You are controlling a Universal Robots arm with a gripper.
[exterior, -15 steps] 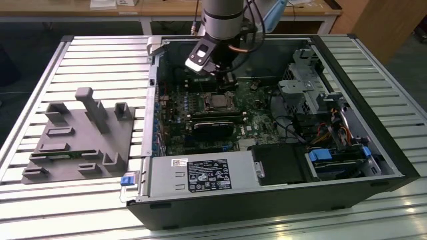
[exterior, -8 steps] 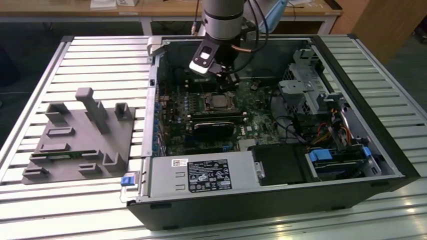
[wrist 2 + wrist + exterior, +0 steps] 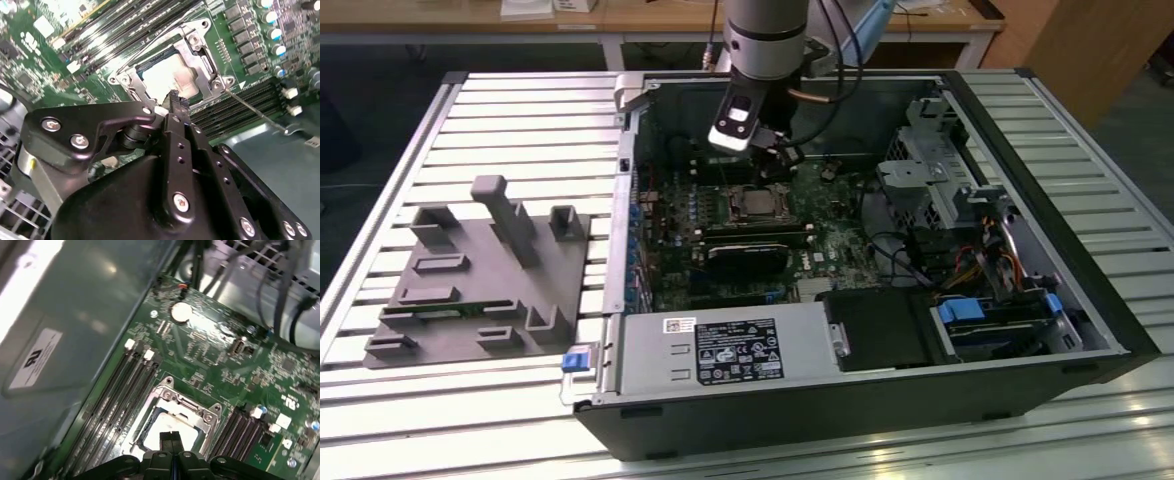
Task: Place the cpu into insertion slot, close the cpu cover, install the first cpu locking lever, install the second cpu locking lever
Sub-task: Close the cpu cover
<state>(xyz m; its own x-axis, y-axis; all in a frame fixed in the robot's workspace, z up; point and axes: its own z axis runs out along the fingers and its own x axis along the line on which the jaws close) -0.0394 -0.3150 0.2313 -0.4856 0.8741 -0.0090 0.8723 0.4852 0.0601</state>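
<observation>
The cpu (image 3: pixel 167 79), a square chip with a dull silver top, lies in the insertion slot (image 3: pixel 152 64) on the green motherboard. The cpu cover (image 3: pixel 202 55), a silver frame with a window, lies flat over the chip, as the first wrist view also shows (image 3: pixel 197 412). One thin wire lever (image 3: pixel 255 111) sticks out from the socket's corner across the black slots. A second lever (image 3: pixel 155 42) runs along the frame's other side. My gripper (image 3: pixel 175 100) is shut with nothing in it, its tips just above the cover's near edge (image 3: pixel 170 437). In the exterior view the gripper (image 3: pixel 778 160) hangs over the socket (image 3: pixel 754 203).
The open computer case (image 3: pixel 1041 200) walls in the board. A black rectangular module (image 3: pixel 750 255), a power supply (image 3: pixel 720 350) and a drive cage with cables (image 3: pixel 947 190) stand around the socket. A grey fixture block (image 3: pixel 480 280) sits on the table at the exterior view's left.
</observation>
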